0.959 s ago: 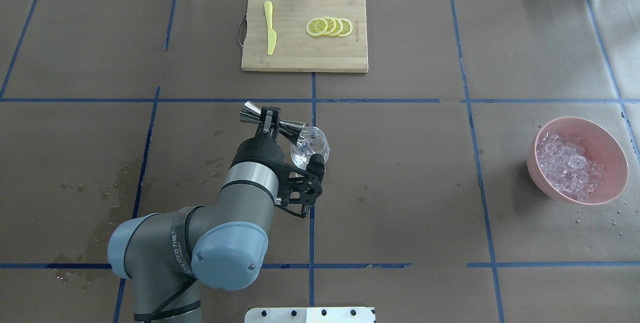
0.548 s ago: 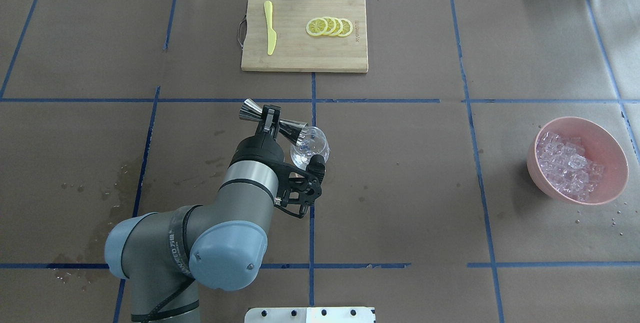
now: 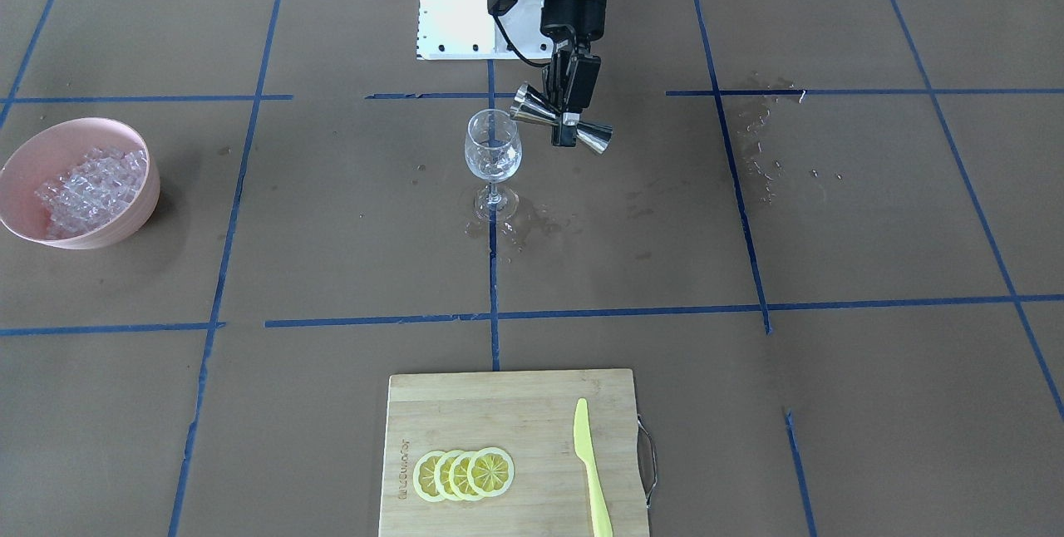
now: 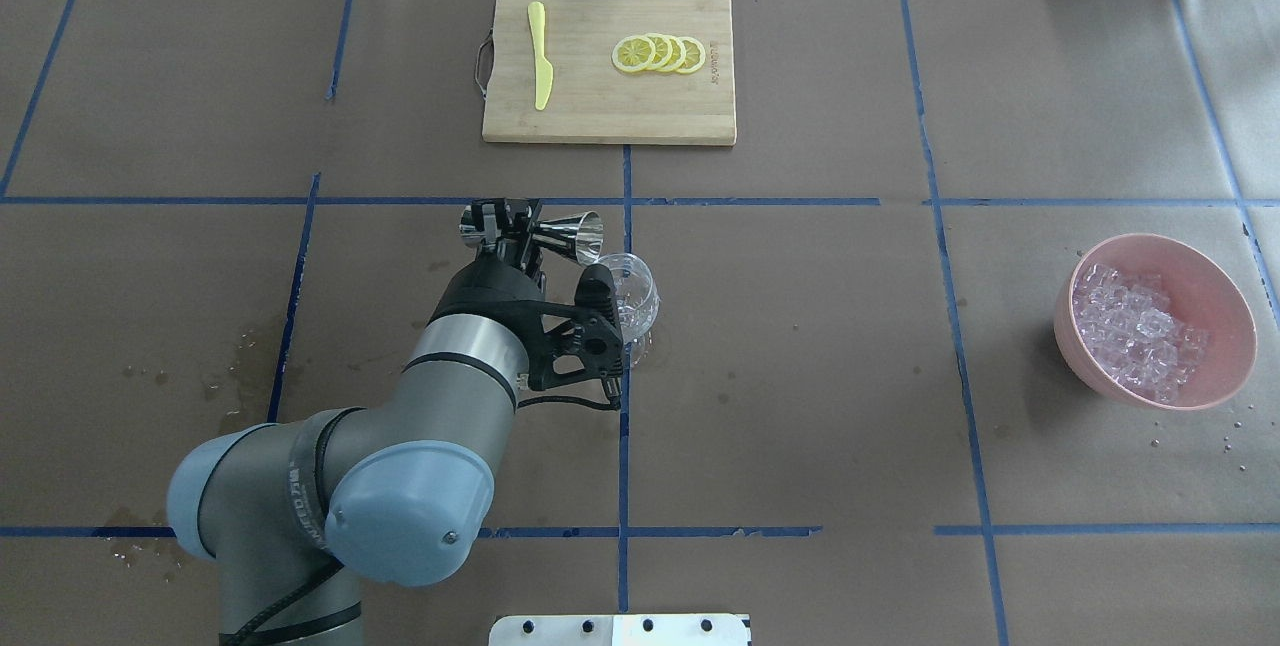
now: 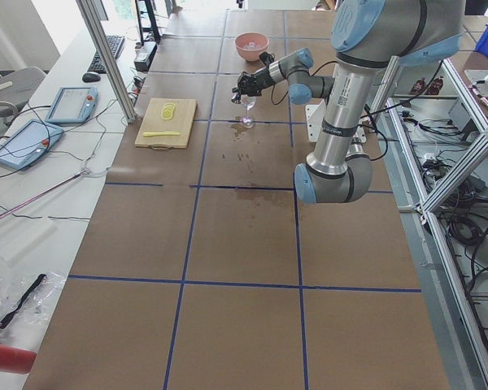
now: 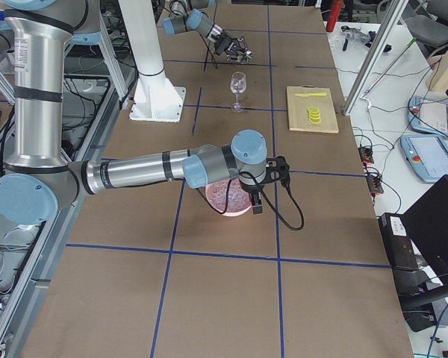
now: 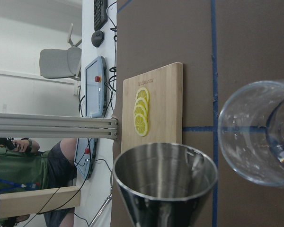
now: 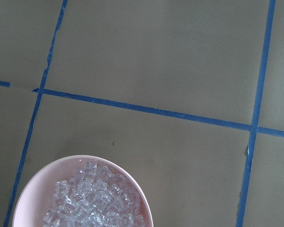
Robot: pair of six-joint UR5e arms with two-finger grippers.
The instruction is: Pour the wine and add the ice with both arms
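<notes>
My left gripper [image 3: 568, 123] is shut on the waist of a steel jigger [image 3: 592, 136], held nearly level just beside the rim of a clear wine glass [image 3: 493, 150]. From overhead the left gripper [image 4: 512, 224] and jigger [image 4: 572, 226] sit just behind and left of the glass [image 4: 632, 288]. The left wrist view shows the jigger's open mouth [image 7: 165, 175] beside the glass [image 7: 255, 132]. The ice [image 4: 1135, 331] fills a pink bowl [image 4: 1160, 244] at the far right. The right arm [image 6: 209, 165] is held to the right of that bowl [image 8: 47, 172] and its ice [image 8: 94, 201]. I cannot tell whether its gripper is open.
A bamboo cutting board [image 4: 600, 116] at the back centre carries lemon slices [image 4: 660, 54] and a yellow knife [image 4: 540, 56]. Wet patches [image 3: 515, 229] lie around the glass foot, with more [image 4: 200, 366] at the left. A few loose bits of ice [image 4: 1225, 441] lie by the bowl.
My left arm has shifted slightly left and its wrist has turned. The jigger's mouth has moved off the glass rim and now lies level behind the glass.
</notes>
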